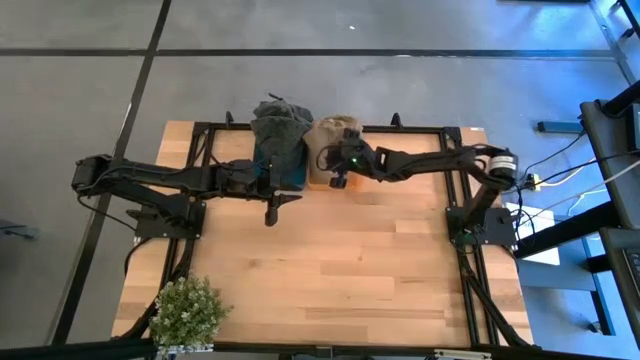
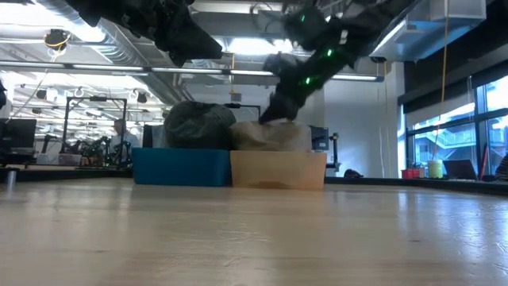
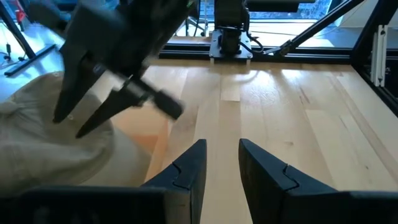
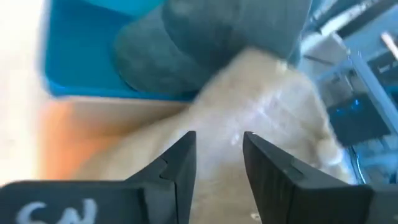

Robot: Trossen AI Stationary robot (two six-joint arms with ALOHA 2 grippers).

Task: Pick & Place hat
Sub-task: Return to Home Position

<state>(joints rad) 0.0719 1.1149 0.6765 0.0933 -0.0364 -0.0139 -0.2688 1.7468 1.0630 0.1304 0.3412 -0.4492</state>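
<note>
A beige hat (image 1: 328,135) lies heaped in a tan bin (image 2: 278,170) at the table's far edge. Beside it on the left, a dark grey-green hat (image 1: 278,122) fills a blue bin (image 2: 182,167). My right gripper (image 1: 337,170) is open and slants down over the beige hat (image 4: 261,124); in the left wrist view its fingertips (image 3: 69,122) stand right at the hat's crown (image 3: 37,143). My left gripper (image 3: 221,163) is open and hovers over bare wood just in front of the blue bin (image 1: 290,178), pointing toward the table's right. My right gripper comes at the beige hat's top (image 2: 268,127) slanting down from the table's right and near side, its open fingers on either side of a bulge of cloth. I cannot tell whether the fingertips touch the cloth. The hat sits in its bin.
A potted plant (image 1: 187,312) stands at the near left corner. A black frame (image 1: 420,129) runs along the table's far edge and both arm bases. Bare wood (image 1: 340,260) stretches across the middle and near part of the table.
</note>
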